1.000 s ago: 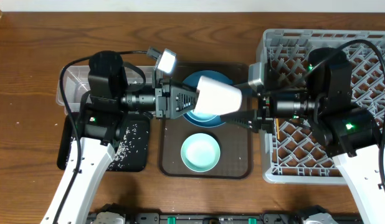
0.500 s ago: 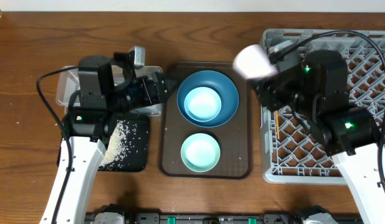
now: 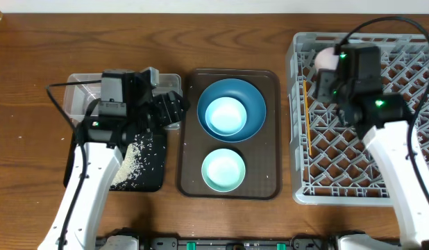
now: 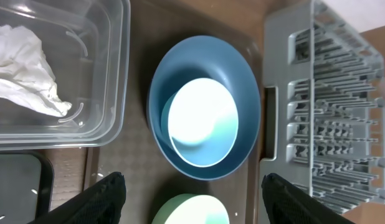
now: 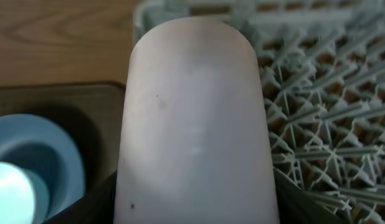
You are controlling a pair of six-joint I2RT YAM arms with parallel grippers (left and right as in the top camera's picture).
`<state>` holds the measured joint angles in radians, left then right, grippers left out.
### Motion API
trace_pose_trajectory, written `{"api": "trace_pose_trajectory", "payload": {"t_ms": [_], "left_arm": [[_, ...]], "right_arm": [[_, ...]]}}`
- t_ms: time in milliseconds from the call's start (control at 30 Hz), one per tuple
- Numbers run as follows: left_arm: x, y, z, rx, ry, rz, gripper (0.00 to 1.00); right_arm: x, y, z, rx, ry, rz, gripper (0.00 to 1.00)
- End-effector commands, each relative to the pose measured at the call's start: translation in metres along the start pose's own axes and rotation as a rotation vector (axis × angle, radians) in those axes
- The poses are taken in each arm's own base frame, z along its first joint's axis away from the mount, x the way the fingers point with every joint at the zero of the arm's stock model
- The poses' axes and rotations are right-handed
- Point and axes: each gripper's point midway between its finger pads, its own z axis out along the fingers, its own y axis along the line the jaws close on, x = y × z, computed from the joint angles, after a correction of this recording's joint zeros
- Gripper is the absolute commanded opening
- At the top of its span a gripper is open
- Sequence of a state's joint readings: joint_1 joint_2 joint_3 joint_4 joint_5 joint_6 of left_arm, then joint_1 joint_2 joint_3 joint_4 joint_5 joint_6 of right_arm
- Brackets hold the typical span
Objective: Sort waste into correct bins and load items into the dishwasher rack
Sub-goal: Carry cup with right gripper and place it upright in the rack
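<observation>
Cup [image 5: 195,118] in R tool [image 3: 328,71], above rack [image 3: 353,177]

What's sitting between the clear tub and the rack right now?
In the overhead view, the brown tray, carrying the blue plate with a light blue bowl in it, and a green bowl.

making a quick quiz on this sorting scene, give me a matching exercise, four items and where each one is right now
Items:
1. pink cup
2. white tissue
3. rice grains
4. light blue bowl

Places:
A. in the blue plate
B. in the clear tub
C. in the right gripper
D. on the black tray

Pairs: 1-C, 2-B, 3-D, 4-A
</observation>
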<state>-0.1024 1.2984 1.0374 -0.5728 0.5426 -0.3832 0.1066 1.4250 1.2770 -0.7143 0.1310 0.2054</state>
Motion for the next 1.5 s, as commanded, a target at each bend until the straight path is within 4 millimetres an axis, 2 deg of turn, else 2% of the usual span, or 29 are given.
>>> {"api": "trace_pose_trajectory", "payload": {"t_ms": [0, 233, 333, 500, 700, 833, 1133, 1200, 1333, 1467], "left_arm": [[0.006, 0.003, 0.009, -0.021, 0.027, 0.03, 0.73], [0.017, -0.003, 0.027, -0.015, 0.082, 0.053, 0.73], [0.021, -0.005, 0.032, -0.013, 0.1, 0.061, 0.73], [0.027, -0.004, 0.039, -0.033, 0.12, 0.078, 0.73], [0.03, -0.005, 0.041, -0.033, 0.131, 0.08, 0.73], [0.03, -0.005, 0.041, -0.033, 0.13, 0.08, 0.73], [0.029, -0.004, 0.041, -0.037, 0.129, 0.08, 0.73], [0.029, -0.004, 0.041, -0.037, 0.129, 0.08, 0.73], [0.029, -0.004, 0.041, -0.037, 0.129, 0.08, 0.74], [0.029, -0.004, 0.041, -0.037, 0.129, 0.08, 0.74]], "right_arm": [[-0.019, -0.001, -0.001, -0.098, -0.008, 0.083, 0.22], [-0.028, -0.023, 0.012, -0.098, 0.107, 0.15, 0.22], [-0.034, -0.02, 0.024, -0.098, 0.133, 0.129, 0.22], [-0.038, -0.001, 0.049, -0.193, 0.143, 0.066, 0.22], [-0.029, -0.003, 0.075, -0.182, 0.182, 0.068, 0.21], [-0.023, 0.005, 0.09, -0.22, 0.208, 0.068, 0.18], [-0.007, 0.008, 0.114, -0.221, 0.264, 0.064, 0.17], [-0.006, 0.007, 0.116, -0.217, 0.267, 0.064, 0.2], [-0.008, 0.008, 0.117, -0.217, 0.257, 0.063, 0.32], [-0.008, 0.008, 0.117, -0.217, 0.26, 0.063, 0.54]]}}
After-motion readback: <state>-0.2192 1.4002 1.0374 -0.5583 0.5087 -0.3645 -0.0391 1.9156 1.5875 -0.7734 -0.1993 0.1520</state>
